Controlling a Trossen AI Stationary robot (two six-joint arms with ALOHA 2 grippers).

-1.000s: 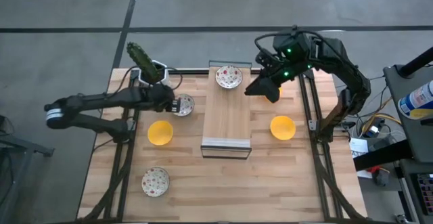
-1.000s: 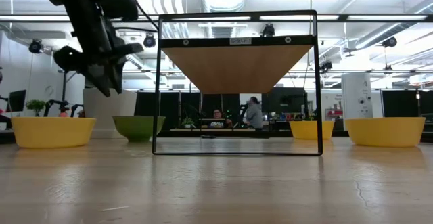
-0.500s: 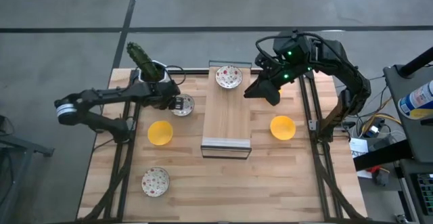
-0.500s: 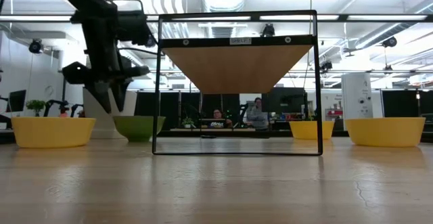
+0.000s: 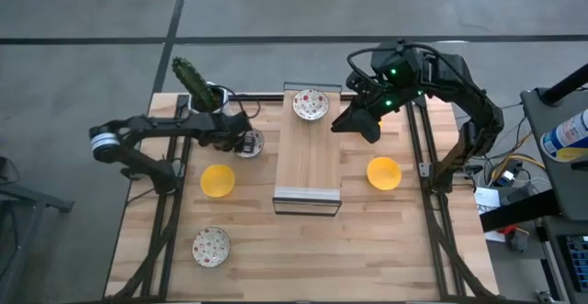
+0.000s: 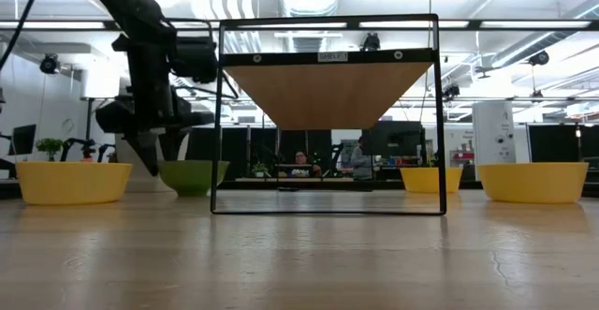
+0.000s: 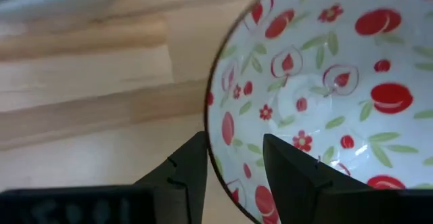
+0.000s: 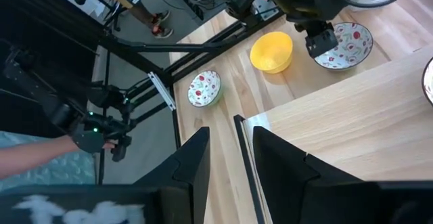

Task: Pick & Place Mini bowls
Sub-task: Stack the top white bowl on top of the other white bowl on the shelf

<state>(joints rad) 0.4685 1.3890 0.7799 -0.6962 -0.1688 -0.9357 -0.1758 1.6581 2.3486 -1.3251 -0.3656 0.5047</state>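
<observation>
Left fingers (image 7: 196, 166) straddle the rim of a floral bowl (image 7: 325, 95): one finger outside, one inside, still slightly apart, contact not resolvable. Only the left wrist view shows that. High view just shows the left gripper (image 5: 241, 141) over that floral bowl (image 5: 250, 143), near the planter with cactus (image 5: 197, 88) at the worktop's (image 5: 386, 249) far left corner. Low view shows the left gripper (image 6: 154, 151) reaching down beside a green bowl-shaped silhouette (image 6: 190, 176); the pattern is not visible there.

Right fingers (image 8: 196, 160) are apart, holding nothing, per the right wrist view. High view puts the right gripper (image 5: 360, 123) above the far right edge of the raised wooden platform (image 5: 310, 157). The right wrist view also sees across to the left arm's gripper (image 8: 319, 40) at the floral bowl (image 8: 345, 47), with a yellow bowl (image 8: 272, 52) just beside it and another floral bowl (image 8: 204, 88) nearer the worktop edge.

Other bowls, high view:
- floral bowl (image 5: 310, 105) at the far end of the platform
- yellow bowl (image 5: 218, 180) left of the platform
- yellow bowl (image 5: 384, 173) right of the platform
- floral bowl (image 5: 211, 246) at near left

Low view shows the platform as a black frame (image 6: 328, 113) with a wooden underside, and yellow bowls at left (image 6: 73, 181) and right (image 6: 532, 181). People show in the room behind it.
</observation>
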